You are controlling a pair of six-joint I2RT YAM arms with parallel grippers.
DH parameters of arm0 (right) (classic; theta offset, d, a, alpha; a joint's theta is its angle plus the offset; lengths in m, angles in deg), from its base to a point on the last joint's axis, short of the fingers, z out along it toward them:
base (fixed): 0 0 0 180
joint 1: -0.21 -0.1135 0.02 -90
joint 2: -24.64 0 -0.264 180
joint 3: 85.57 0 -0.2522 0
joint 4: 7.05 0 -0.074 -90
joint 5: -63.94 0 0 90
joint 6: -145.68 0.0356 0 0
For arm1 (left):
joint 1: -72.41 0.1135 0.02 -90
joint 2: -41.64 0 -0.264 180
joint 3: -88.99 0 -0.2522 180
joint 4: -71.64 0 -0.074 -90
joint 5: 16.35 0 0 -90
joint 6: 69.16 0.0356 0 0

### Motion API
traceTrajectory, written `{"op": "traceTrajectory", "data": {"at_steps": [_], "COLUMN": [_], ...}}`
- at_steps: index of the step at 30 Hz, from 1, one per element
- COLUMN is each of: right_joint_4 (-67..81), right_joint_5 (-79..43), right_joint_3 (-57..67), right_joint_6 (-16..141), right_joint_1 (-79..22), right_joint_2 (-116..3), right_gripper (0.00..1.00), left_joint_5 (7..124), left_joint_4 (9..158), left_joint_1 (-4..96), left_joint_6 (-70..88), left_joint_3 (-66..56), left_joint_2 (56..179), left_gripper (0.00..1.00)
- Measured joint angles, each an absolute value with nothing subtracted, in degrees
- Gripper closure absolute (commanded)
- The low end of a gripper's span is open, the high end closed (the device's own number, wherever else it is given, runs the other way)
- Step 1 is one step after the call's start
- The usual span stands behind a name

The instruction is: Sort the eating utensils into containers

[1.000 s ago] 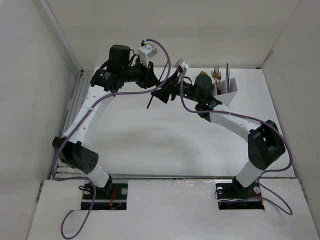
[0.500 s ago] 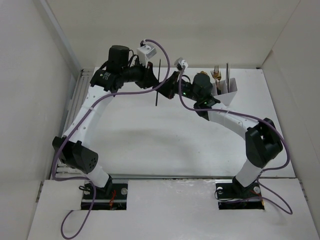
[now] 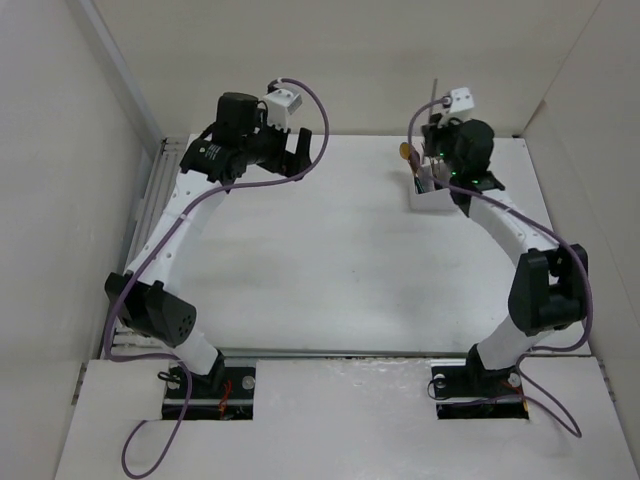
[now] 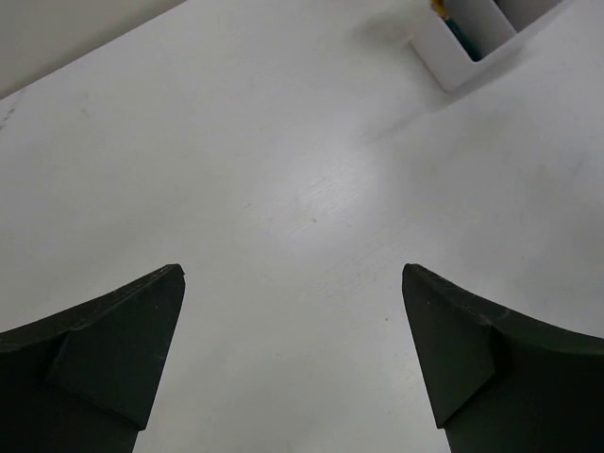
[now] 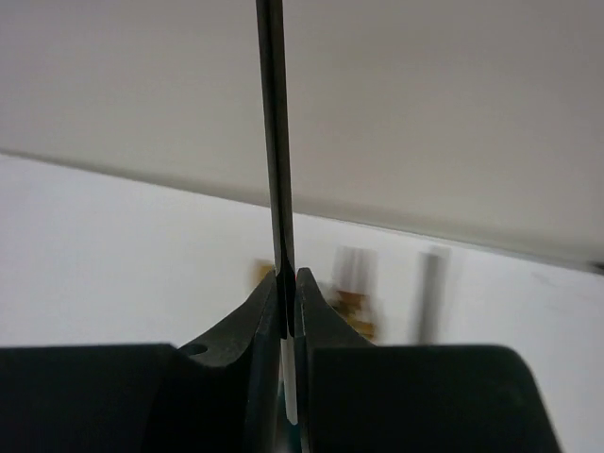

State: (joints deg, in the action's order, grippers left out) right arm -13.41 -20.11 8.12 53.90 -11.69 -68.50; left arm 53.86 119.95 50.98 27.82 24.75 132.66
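- At the far right end of the desk (image 3: 330, 250), your right pincer (image 5: 286, 283) is pressed tight on one thin dark utensil (image 5: 274, 142). It stands straight up, just above the white box (image 3: 428, 200).
- Your left pincer (image 4: 293, 272) is spread wide and holds nothing. It hangs over bare desk, well apart from the box.
- Done so far, I think: some pieces already stand in the box. You can see blurry gold heads (image 5: 354, 304) and a grey stick (image 5: 432, 283) behind the right pincer.
- Left to do, I think: lower the held piece into a slot and let go. From above you see no other loose piece on the desk, so the job looks close to its end.
- The held piece is long, slim, smooth and looks hard. You can tell it is a chopstick, not a fork or a spoon.
- The box is small, milky white and thin-walled, with straight sides and narrow slots. A green handle (image 4: 461, 36) sits in one slot.
- The desk is flat and dull white. The right pincer's fingers (image 5: 245, 321) are black, dull and curved at the tips.
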Motion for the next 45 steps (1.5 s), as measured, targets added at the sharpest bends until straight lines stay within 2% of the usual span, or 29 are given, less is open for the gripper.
{"op": "traceTrajectory", "data": {"at_steps": [4,7,21,22,23,25,32,35,36,37,40,45], "right_joint_4": [-11.0,-10.4,-9.0,-8.9,-8.9,-9.0,-8.7,-8.0,-7.8,-7.8,-7.0,-5.2], "right_joint_5": [-25.4,-26.3,-20.9,-20.8,-20.8,-20.6,-19.9,-21.0,-21.7,-22.7,-28.0,-39.1], "right_joint_3": [6.6,5.0,3.5,3.7,3.9,4.4,6.0,7.1,7.4,7.4,7.4,5.1], "right_joint_6": [47.9,45.0,43.7,44.1,44.6,45.4,46.5,46.7,47.0,47.3,49.8,56.7], "right_joint_1": [-2.1,1.5,4.2,4.3,4.3,4.3,4.3,4.6,4.9,5.2,7.1,18.8], "right_joint_2": [-69.6,-71.3,-78.5,-78.5,-78.5,-78.5,-77.9,-75.7,-74.4,-73.1,-68.7,-60.5], "right_gripper": [1.0,1.0,0.99,0.93,0.78,0.65,0.43,0.3,0.18,0.11,0.0,0.0], "left_joint_5": [58.0,59.5,60.4,60.4,60.4,60.4,60.7,62.0,63.1,63.5,69.2,83.4], "left_joint_4": [119.6,119.8,120.0,119.9,119.9,120.0,120.0,119.9,119.9,119.9,118.9,116.0], "left_joint_1": [51.9,52.0,51.9,52.0,52.1,52.2,52.3,52.3,52.3,52.3,52.5,54.4], "left_joint_6": [27.8,27.8,28.1,28.1,28.1,28.1,28.1,28.1,28.1,28.0,27.2,23.8], "left_joint_3": [23.7,22.2,21.3,21.3,21.3,21.3,21.3,21.3,21.3,21.3,21.0,17.7], "left_joint_2": [132.6,132.6,132.6,132.6,132.6,132.6,132.6,132.6,132.6,132.6,132.6,132.5], "left_gripper": [0.0,0.0,0.0,0.0,0.0,0.0,0.0,0.0,0.0,0.0,0.0,0.0]}}
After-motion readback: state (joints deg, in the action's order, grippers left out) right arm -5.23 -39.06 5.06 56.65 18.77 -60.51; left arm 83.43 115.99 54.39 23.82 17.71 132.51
